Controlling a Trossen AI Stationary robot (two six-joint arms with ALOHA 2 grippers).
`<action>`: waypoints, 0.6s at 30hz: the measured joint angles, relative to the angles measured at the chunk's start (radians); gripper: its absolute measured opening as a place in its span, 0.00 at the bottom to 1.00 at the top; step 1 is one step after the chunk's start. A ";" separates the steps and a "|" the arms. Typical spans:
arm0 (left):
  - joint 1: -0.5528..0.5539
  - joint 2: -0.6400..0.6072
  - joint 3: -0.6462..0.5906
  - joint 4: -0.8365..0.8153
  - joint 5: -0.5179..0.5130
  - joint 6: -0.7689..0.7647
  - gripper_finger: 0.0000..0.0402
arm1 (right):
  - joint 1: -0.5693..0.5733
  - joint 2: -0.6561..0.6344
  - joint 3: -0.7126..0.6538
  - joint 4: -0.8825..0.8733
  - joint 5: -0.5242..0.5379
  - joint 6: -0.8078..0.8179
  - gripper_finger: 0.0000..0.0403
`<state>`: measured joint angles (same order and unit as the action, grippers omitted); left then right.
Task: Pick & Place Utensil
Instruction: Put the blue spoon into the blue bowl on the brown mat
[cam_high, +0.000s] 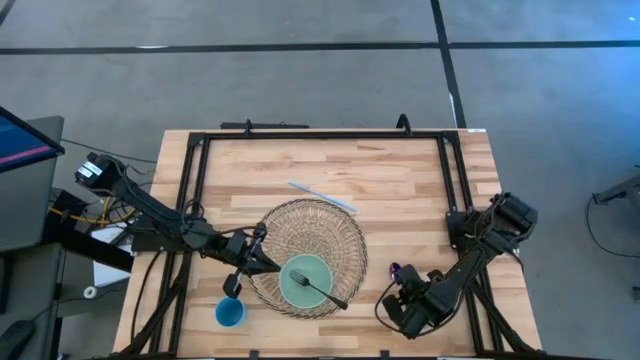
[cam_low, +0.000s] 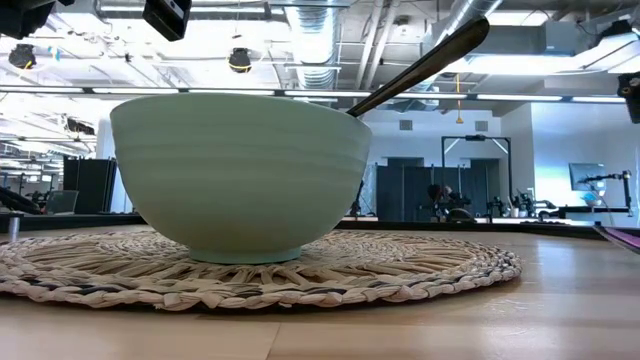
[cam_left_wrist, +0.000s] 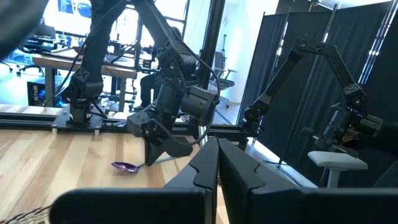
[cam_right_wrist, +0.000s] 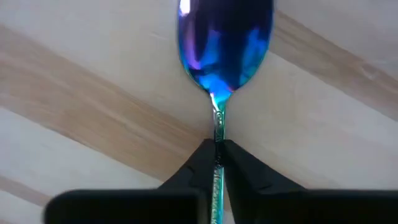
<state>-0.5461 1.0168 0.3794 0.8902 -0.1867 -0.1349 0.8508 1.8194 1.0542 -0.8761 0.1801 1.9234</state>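
A blue-purple iridescent spoon (cam_right_wrist: 225, 43) lies just right of the mat, also visible in the high view as the spoon (cam_high: 395, 270). My right gripper (cam_right_wrist: 217, 152) is shut on its handle. A pale green bowl (cam_high: 303, 284) stands on a round woven mat (cam_high: 330, 225) with a dark fork (cam_high: 318, 290) leaning in it, its handle (cam_low: 420, 65) sticking out over the rim. My left gripper (cam_high: 268, 264) hovers shut at the bowl's left side, over the mat's edge, holding nothing. My right gripper pinches the spoon's thin handle (cam_right_wrist: 218, 127) between its two fingertips, just behind the neck, and the fingers lie along the handle. In the left wrist view the spoon (cam_left_wrist: 124, 166) slants down from the fingers, bowl end low at the table; whether it touches the wood I cannot tell.
A blue cup (cam_high: 230, 312) stands near the table's near edge, left of the mat. A pale flat utensil (cam_high: 322, 195) lies on the wood beyond the mat. A black frame (cam_high: 320, 135) runs round the table top. Bare wood lies between the mat and my right arm.
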 joint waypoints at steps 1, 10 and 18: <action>0.000 0.000 0.000 0.000 0.000 0.000 0.03 | -0.004 -0.001 0.000 0.000 -0.004 -0.019 0.02; 0.000 0.000 0.000 -0.035 0.000 0.000 0.03 | -0.043 -0.001 0.048 -0.003 -0.108 -0.131 0.04; -0.005 0.062 0.001 -0.053 0.002 -0.039 0.03 | -0.086 -0.001 0.191 -0.008 -0.105 -0.269 0.03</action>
<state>-0.5507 1.0787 0.3801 0.8370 -0.1844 -0.1736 0.7643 1.8183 1.2454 -0.8836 0.0751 1.6539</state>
